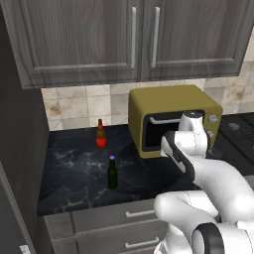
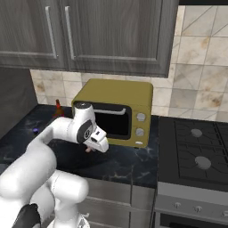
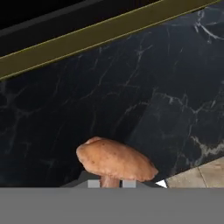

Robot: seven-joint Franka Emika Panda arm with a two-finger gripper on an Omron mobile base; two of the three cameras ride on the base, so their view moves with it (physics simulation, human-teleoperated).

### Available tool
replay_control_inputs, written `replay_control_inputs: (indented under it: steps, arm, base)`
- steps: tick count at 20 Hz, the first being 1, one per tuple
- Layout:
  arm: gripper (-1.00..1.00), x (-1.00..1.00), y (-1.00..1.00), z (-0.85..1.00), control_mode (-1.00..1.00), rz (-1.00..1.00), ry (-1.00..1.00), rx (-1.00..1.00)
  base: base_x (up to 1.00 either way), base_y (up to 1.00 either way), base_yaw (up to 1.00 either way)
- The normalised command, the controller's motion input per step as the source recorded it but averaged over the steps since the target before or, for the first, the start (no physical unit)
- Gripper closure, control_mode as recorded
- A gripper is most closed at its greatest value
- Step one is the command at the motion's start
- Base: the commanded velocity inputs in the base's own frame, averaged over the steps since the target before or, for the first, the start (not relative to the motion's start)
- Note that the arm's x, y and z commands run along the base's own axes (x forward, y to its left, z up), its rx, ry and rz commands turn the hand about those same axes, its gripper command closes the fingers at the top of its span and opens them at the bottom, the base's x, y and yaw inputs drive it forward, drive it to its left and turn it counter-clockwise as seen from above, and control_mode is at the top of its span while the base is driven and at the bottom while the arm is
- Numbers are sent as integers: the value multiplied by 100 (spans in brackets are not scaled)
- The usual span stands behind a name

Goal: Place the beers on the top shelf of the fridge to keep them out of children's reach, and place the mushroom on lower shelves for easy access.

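Observation:
The reddish-brown mushroom [image 3: 116, 159] sits at the bottom of the hand view, its pale stem pinched between my fingertips [image 3: 93, 184]. My gripper [image 2: 90, 149] is shut on it, a little above the black marble counter [image 1: 74, 168], in front of the yellow oven. The brown beer with the red label [image 1: 100, 134] stands upright near the back wall. The dark green beer with the purple cap [image 1: 112, 172] stands nearer the counter's front edge, left of my arm. A tall dark grey fridge side [image 1: 20, 163] rises at the far left. Its shelves are out of view.
A yellow toaster oven [image 2: 116, 95] with a dark window stands on the counter right behind my hand. A black stove top [image 2: 196, 151] lies to the right. Grey wall cabinets [image 1: 84, 39] hang overhead, and drawers [image 1: 124, 218] run below the counter.

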Motion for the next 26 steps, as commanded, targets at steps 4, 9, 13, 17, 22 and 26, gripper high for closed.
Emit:
replay_control_inputs:
  steps: [4, 9, 13, 17, 22, 26]
  arm:
    - [100, -72, 0, 100, -100, 21, -33, 0]
    - [100, -73, 0, 100, -100, 18, -32, 0]
    - [100, -66, 1, 98, -100, 15, -25, 0]
    - [100, -46, 16, 88, -100, 9, -10, -7]
    - [100, -46, 26, 70, -100, 10, -2, -11]
    - [100, 0, 0, 0, 100, 0, 0, 0]
  base:
    - [0, 0, 0]
    - [0, 0, 0]
    - [0, 0, 0]
    - [0, 0, 0]
    - [0, 0, 0]
    - [-78, 26, 21]
